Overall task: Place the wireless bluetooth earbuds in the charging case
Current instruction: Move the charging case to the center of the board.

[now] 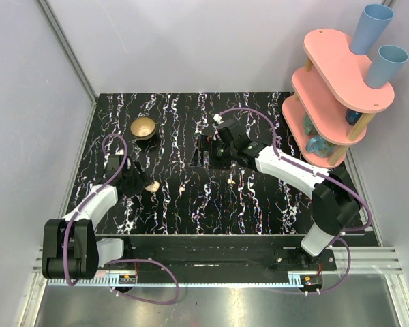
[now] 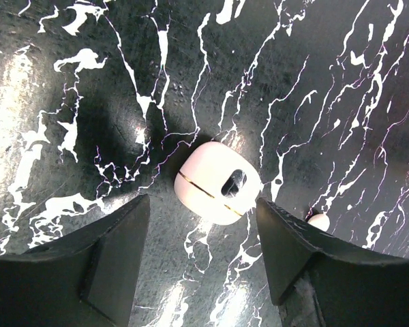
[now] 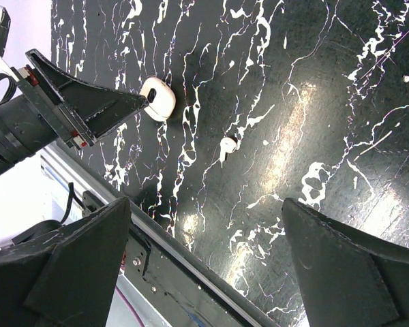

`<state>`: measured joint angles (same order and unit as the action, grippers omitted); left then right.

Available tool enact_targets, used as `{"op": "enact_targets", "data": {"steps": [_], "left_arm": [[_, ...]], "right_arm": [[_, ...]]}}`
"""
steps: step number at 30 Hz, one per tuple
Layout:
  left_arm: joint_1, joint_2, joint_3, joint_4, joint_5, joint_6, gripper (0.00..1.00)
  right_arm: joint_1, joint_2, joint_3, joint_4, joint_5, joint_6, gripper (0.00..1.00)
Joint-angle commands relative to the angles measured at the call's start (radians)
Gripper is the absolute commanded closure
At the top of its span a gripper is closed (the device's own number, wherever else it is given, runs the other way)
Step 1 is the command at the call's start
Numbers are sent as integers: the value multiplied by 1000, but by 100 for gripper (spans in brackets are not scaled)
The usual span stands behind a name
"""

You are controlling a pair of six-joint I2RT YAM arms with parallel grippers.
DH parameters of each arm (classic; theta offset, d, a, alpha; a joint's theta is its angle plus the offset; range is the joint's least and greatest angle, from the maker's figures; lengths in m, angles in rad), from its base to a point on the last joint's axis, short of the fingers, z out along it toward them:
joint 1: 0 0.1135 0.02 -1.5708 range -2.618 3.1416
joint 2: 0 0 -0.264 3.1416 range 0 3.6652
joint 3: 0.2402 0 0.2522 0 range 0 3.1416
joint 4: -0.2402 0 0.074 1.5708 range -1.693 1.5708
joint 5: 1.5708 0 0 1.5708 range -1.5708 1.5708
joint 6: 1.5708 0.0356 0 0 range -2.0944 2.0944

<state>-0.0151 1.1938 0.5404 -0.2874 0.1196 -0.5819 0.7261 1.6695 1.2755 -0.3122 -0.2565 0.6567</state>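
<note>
The charging case [image 2: 217, 182] is a small white rounded box with a thin gold seam, lying on the black marbled table with its lid down. My left gripper [image 2: 203, 238] hovers open just short of the case, a finger on each side, touching nothing. The top view shows the case [image 1: 152, 185] right beside that gripper [image 1: 135, 182]. One earbud [image 1: 184, 189] lies a little to the case's right and shows small in the left wrist view [image 2: 319, 221]. A second earbud [image 1: 231, 181] lies further right. My right gripper [image 1: 204, 151] hangs open and empty over mid-table. Its wrist view shows the case [image 3: 158, 97] and an earbud [image 3: 229, 143].
A brass-coloured bowl [image 1: 143, 127] stands at the back left. A pink tiered shelf [image 1: 341, 88] with two blue cups [image 1: 371, 27] fills the back right corner. The table's near edge with its metal rail [image 3: 163, 238] runs below the right gripper.
</note>
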Motion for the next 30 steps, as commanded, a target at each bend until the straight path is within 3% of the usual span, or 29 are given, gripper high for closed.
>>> {"op": "enact_targets", "data": {"steps": [1, 13, 22, 30], "left_arm": [[6, -20, -28, 60, 18, -18, 33], [4, 36, -39, 177, 80, -21, 33], [3, 68, 44, 139, -20, 105, 32], [-6, 139, 70, 180, 64, 97, 35]], "right_arm": [[-4, -31, 35, 21, -27, -5, 0], [-4, -28, 32, 19, -32, -5, 0], [-5, -31, 21, 21, -30, -3, 0], [-4, -27, 21, 19, -35, 0, 0]]}}
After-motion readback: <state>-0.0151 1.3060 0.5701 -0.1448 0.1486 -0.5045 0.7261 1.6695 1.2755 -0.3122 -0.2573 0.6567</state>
